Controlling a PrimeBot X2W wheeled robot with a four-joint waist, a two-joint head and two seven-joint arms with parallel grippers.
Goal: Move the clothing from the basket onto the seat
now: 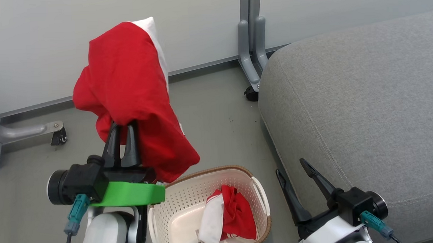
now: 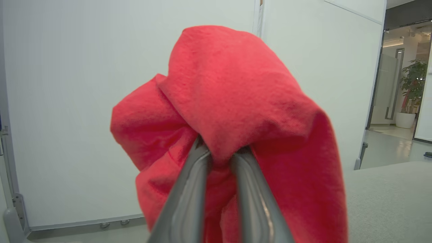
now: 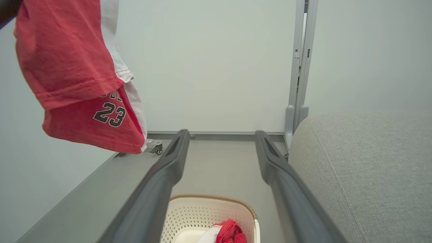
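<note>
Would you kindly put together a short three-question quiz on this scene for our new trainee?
1. True or false: the left gripper is shut on a red garment, held up clear of the basket.
2. Fill in: the right gripper, next to the seat, is ___ and holds nothing.
3. Where does the second garment lie? A on the seat; B in the basket; C on the floor.
Key: 1 true; 2 open; 3 B.

Pale partition walls (image 1: pixel 34 52); grey floor (image 1: pixel 216 110) — castered metal feet (image 1: pixel 246 61); potted plant (image 2: pixel 413 81) beyond
</note>
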